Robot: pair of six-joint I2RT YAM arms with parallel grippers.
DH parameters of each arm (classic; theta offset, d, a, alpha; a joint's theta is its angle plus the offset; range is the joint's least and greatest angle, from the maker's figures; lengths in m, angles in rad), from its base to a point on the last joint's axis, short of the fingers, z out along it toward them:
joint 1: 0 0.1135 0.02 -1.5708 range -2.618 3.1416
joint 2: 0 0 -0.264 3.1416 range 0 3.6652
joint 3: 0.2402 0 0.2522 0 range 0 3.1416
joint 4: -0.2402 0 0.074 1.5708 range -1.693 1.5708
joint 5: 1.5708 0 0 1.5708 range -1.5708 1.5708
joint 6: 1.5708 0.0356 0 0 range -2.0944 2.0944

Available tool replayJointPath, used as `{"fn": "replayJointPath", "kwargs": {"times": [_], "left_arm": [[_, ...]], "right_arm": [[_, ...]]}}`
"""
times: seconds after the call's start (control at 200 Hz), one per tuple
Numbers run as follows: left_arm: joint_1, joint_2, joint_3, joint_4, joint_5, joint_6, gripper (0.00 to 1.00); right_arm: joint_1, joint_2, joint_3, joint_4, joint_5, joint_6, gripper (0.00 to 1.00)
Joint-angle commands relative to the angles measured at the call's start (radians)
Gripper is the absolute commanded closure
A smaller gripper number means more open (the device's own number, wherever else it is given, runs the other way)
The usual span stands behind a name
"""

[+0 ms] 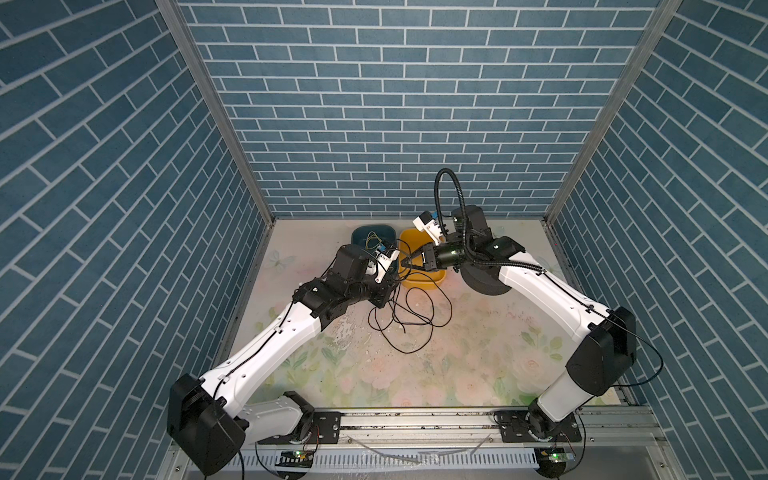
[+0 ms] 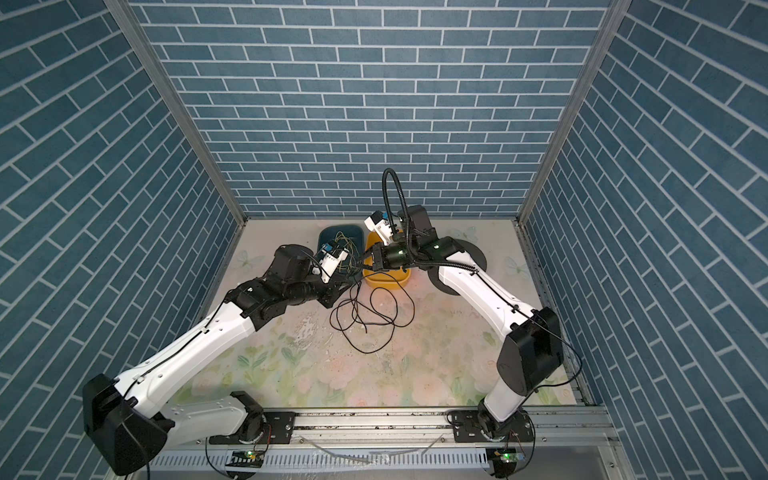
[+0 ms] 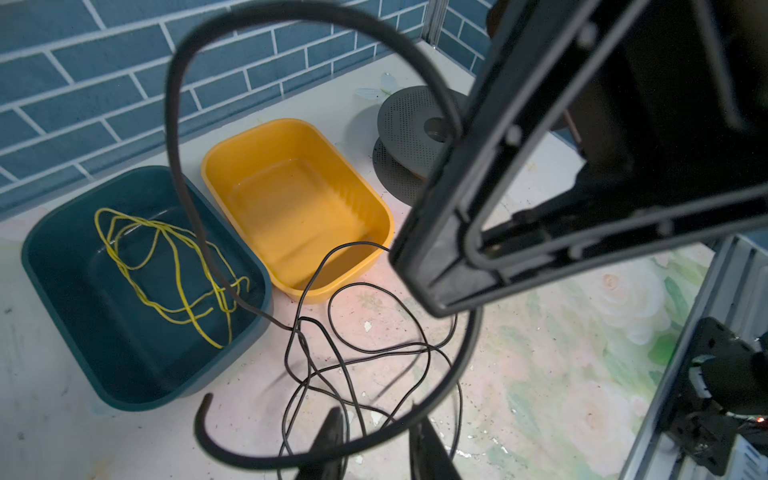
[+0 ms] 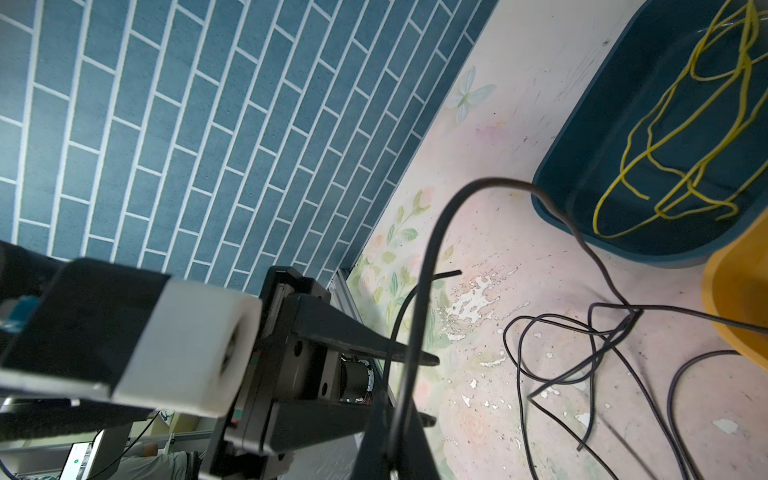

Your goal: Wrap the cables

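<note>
- The right claw (image 4: 392,449) is clamped tight on the long thin glossy black cable (image 3: 172,104). The cord comes up out of the pinch in a tall arch and drops back down, with a short free end poking out beside it.
- The left claw (image 3: 378,415) sits close up against the right one. There's a clear gap between its two fingers, so it's partly open. The cable crosses in front of that gap, but honestly I can't tell if either finger touches it.
- In both top views the two claws hang over the left edge of the yellow rectangular plastic tub (image 3: 299,208).
- The rest of the cable is a messy pile of loose loops on the floral-print tabletop (image 1: 457,374). It lies around the middle of the surface, just on the near side of the tubs. In the left wrist view one strand crosses the yellow tub's near corner.
- A dark teal rectangular plastic tub (image 3: 124,365) sits just beside the yellow one on its left. Both are by the far edge, about midway along it.
- A thin yellow-green wire (image 3: 226,305) lies in loose loops inside the teal tub.
- A dark grey round perforated spool (image 3: 409,120) sits just right of the yellow tub, partly under the right arm.
</note>
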Motion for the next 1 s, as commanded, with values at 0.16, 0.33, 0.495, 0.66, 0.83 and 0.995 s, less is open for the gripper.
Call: {"fn": "replayJointPath", "kwargs": {"times": [0.16, 0.33, 0.495, 0.66, 0.83, 0.995], "left_arm": [[-0.006, -0.015, 0.038, -0.051, -0.036, 0.024, 0.81], [-0.004, -0.046, 0.047, -0.126, -0.081, 0.077, 0.22], [-0.004, -0.036, 0.067, -0.141, -0.023, 0.115, 0.26], [-0.004, 0.006, 0.121, -0.167, 0.037, 0.143, 0.35], [-0.004, 0.061, 0.183, -0.197, 0.076, 0.148, 0.46], [-0.003, 0.09, 0.211, -0.215, 0.082, 0.153, 0.58]], "right_arm": [[-0.003, 0.014, 0.054, -0.007, -0.017, 0.01, 1.0], [-0.006, 0.014, 0.071, -0.024, -0.017, 0.006, 1.0], [-0.007, 0.036, 0.109, -0.089, -0.037, -0.024, 1.0], [-0.009, 0.053, 0.154, -0.172, -0.052, -0.068, 1.0], [-0.009, 0.062, 0.174, -0.206, -0.064, -0.091, 1.0], [-0.012, 0.066, 0.176, -0.201, -0.074, -0.09, 1.0]]}}
